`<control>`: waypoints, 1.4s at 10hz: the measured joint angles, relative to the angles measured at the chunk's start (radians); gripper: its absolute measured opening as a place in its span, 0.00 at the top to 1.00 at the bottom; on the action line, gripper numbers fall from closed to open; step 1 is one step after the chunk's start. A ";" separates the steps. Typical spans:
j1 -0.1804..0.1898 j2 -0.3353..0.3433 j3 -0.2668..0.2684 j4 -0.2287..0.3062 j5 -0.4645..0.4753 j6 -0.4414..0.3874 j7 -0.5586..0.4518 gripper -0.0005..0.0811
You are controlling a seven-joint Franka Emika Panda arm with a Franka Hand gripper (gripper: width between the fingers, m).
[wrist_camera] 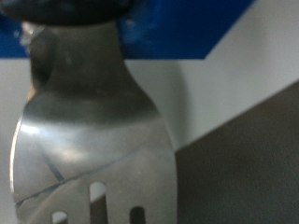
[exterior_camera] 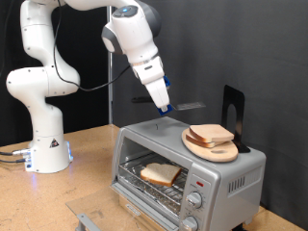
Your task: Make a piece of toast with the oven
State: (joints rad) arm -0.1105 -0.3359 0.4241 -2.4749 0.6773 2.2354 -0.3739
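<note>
The silver-grey oven (exterior_camera: 231, 173) stands at the exterior view's lower right. One piece of toast (exterior_camera: 161, 174) lies inside on the wire rack, seen through the front opening. More bread slices (exterior_camera: 212, 134) lie on a round wooden plate (exterior_camera: 197, 147) on top of the oven. My gripper (exterior_camera: 163, 108) hangs just above the oven's top, to the left of the plate. It is shut on a metal slotted spatula (exterior_camera: 191, 105) whose blade points towards the exterior view's right. The spatula (wrist_camera: 93, 149) fills the wrist view.
A black stand (exterior_camera: 232, 106) rises behind the plate on the oven top. Two round knobs (exterior_camera: 195, 200) and a small red light (exterior_camera: 199, 181) are on the oven's front right. The robot base (exterior_camera: 46, 144) stands at the left on the wooden table (exterior_camera: 87, 183).
</note>
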 joint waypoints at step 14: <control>0.006 -0.018 0.013 -0.039 0.107 0.093 -0.126 0.00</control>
State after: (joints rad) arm -0.1046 -0.3539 0.4366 -2.5137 0.7840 2.3287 -0.4996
